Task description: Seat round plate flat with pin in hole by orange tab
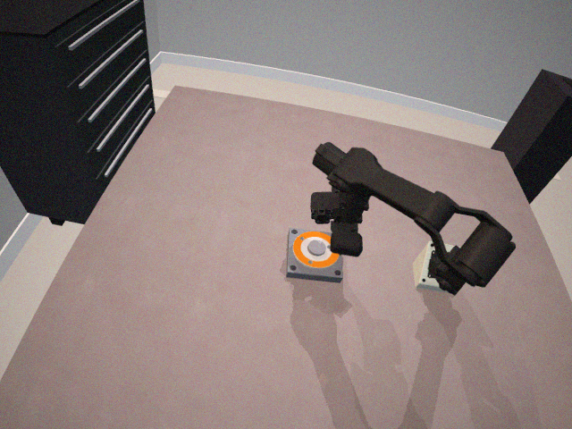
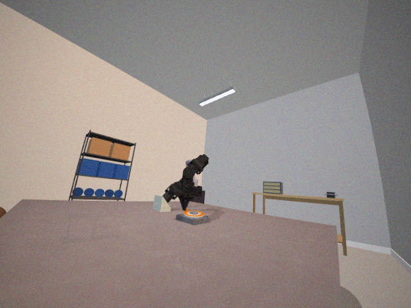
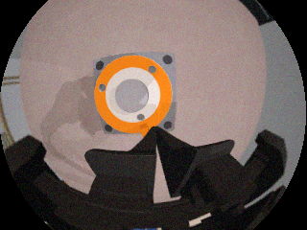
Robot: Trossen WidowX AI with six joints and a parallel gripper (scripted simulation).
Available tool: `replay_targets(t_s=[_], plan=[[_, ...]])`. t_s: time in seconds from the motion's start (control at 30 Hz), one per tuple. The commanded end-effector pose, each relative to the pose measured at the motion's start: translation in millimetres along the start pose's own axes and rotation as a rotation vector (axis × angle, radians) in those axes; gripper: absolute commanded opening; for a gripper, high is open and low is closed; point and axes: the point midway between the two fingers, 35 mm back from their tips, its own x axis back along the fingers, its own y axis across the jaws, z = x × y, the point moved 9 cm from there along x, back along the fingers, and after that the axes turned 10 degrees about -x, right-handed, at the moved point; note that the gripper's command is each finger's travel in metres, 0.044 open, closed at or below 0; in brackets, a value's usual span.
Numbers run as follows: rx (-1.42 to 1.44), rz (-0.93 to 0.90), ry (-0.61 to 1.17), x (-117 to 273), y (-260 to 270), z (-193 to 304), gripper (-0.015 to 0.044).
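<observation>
Near the centre of the desk, the grey square base [image 1: 315, 272] carries the round orange plate [image 1: 301, 260] on its grey post [image 1: 316, 248]. From the wrist camera, the plate's orange tab [image 3: 149, 130] points toward the gripper [image 3: 155, 137], beside a small hole [image 3: 141, 117]. The gripper's jaws are fully closed and hold nothing; its tip sits at the tab. Whether they touch cannot be told.

— What do you see off the counter [image 1: 194, 295]?
— I see a black drawer cabinet [image 1: 73, 96] past its far-left corner and a dark box [image 1: 542, 133] past the far-right corner.
— Anything else?
— A shelf rack [image 2: 101, 167] and wooden table [image 2: 298, 200].
</observation>
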Motion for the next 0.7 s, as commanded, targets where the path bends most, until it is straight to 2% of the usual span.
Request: replay_targets(t_s=[0.0, 0.67], plan=[[-0.005, -0.007, 0.007, -1.2, 3.3, 3.5, 0.0], [-0.005, -0.007, 0.007, 0.5, 13.2, 9.3, 0.0]])
